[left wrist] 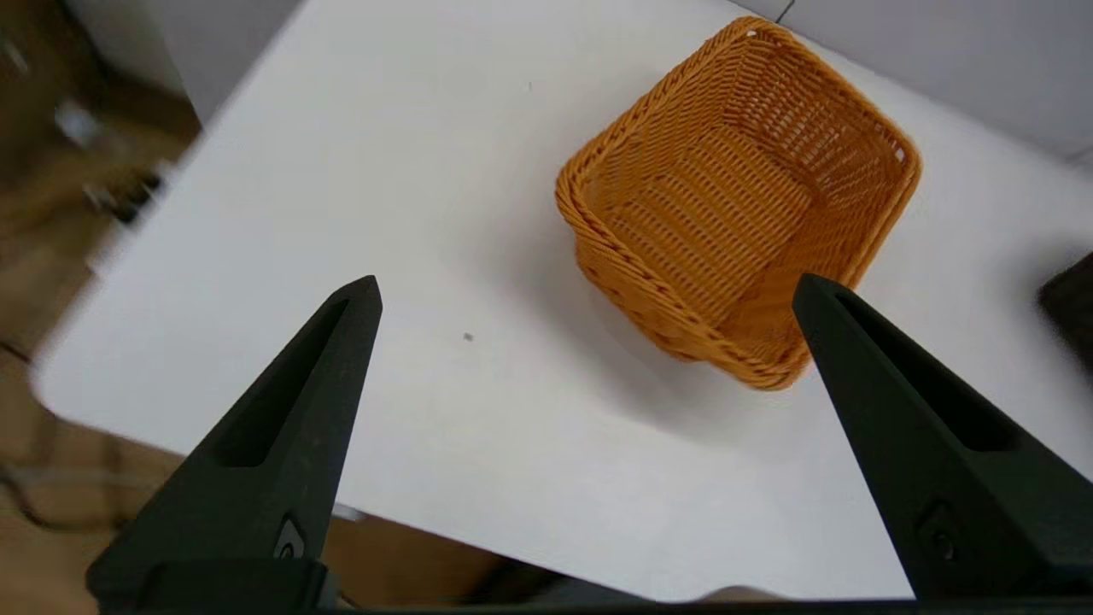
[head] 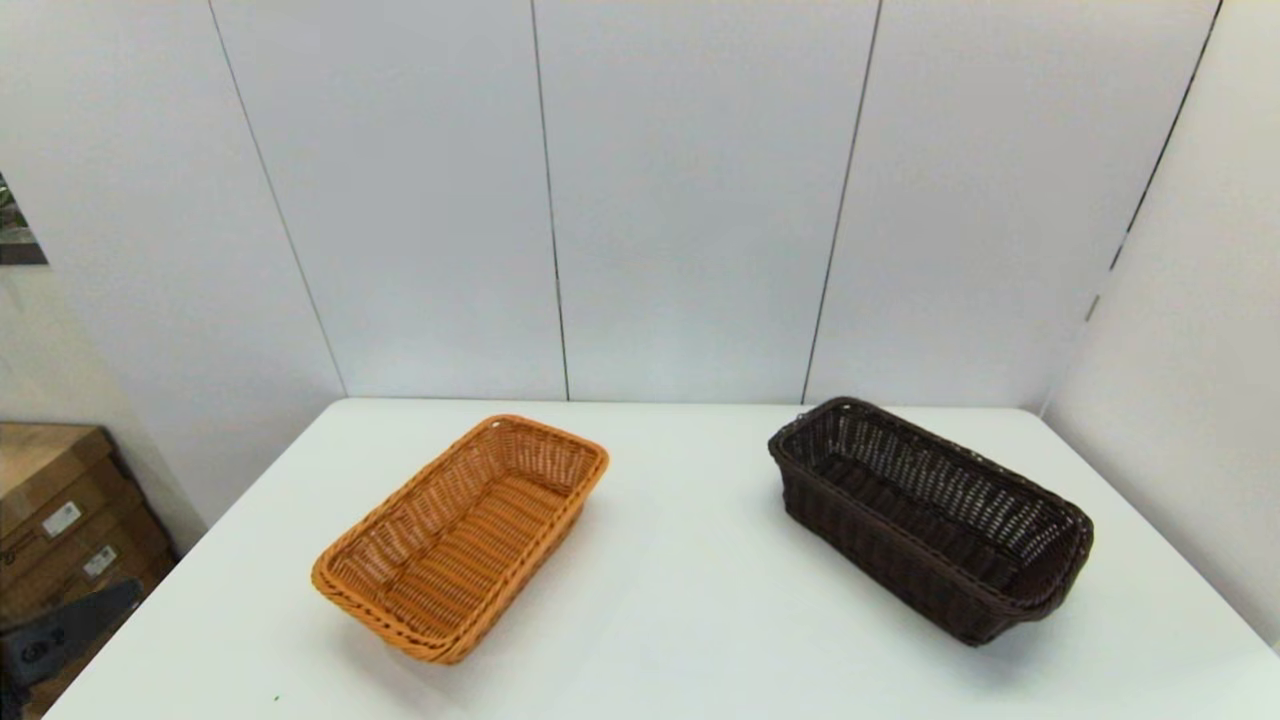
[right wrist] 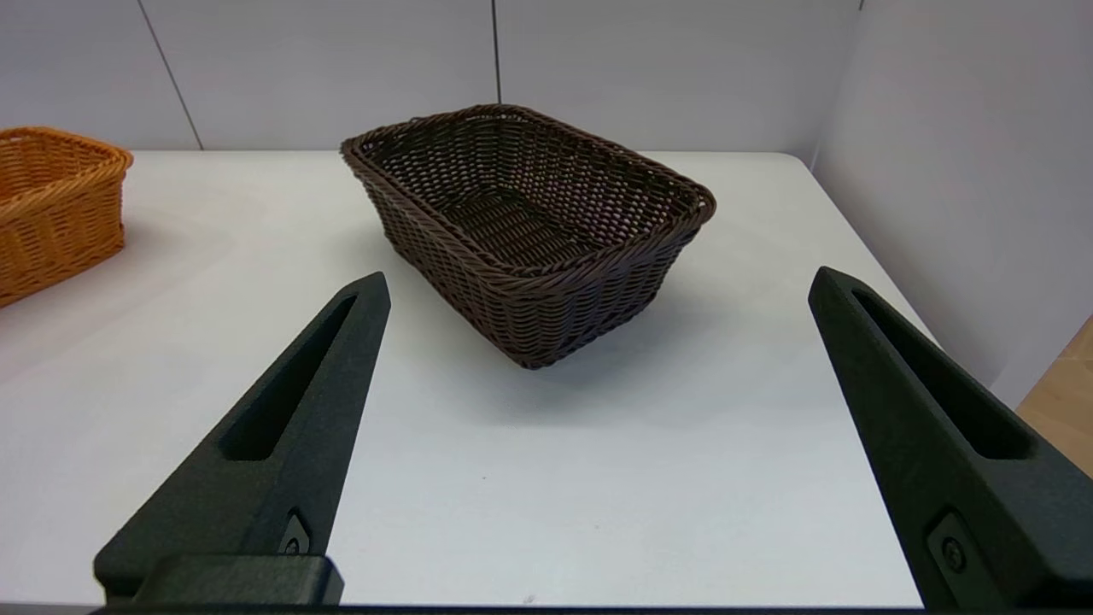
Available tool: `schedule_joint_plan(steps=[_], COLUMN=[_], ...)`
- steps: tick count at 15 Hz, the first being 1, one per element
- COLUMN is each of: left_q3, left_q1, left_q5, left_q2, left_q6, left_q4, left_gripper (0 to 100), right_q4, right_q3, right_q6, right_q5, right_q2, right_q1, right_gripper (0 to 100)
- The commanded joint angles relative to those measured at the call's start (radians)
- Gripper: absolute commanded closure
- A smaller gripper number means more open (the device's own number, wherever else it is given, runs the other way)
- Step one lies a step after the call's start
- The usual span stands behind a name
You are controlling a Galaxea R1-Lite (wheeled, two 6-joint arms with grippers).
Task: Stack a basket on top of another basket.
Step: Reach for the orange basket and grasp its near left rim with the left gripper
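The dark brown woven basket [head: 930, 520] stands empty on the right half of the white table, its long side angled toward the front right. On the left half sits the orange-tan basket [head: 460, 540], also empty and upright. The two are well apart. My right gripper [right wrist: 599, 280] hovers open in front of the dark basket [right wrist: 529, 213], short of its near corner, with nothing between its fingers. From above the table's front left corner, my left gripper [left wrist: 587, 290] looks down on the orange basket [left wrist: 734, 196] and is open and empty. Only the left gripper shows in the head view.
The white table [head: 680, 620] ends at grey wall panels at the back and a wall [head: 1180, 330] close on the right. Cardboard boxes [head: 60, 520] stand on the floor beyond the left edge. A bare strip of table separates the baskets.
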Motion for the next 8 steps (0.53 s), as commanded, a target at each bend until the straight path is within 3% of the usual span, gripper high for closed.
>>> schedule_joint_plan(steps=[1,8], left_q3=[-0.011,-0.083], left_q1=[-0.004,-0.189], left_q5=[0.000,0.000], left_q2=[0.082,0.332], left_q6=[-0.254,-0.664], left_q4=[0.043,0.069], left_gripper=[0,0], right_q4=[0.000,0.000], right_q3=[-0.001,0.001], right_q6=[0.000,0.000], right_q5=[0.000,0.000], right_q2=[0.001,0.001], right_q1=[0.000,0.000], right_gripper=[0,0])
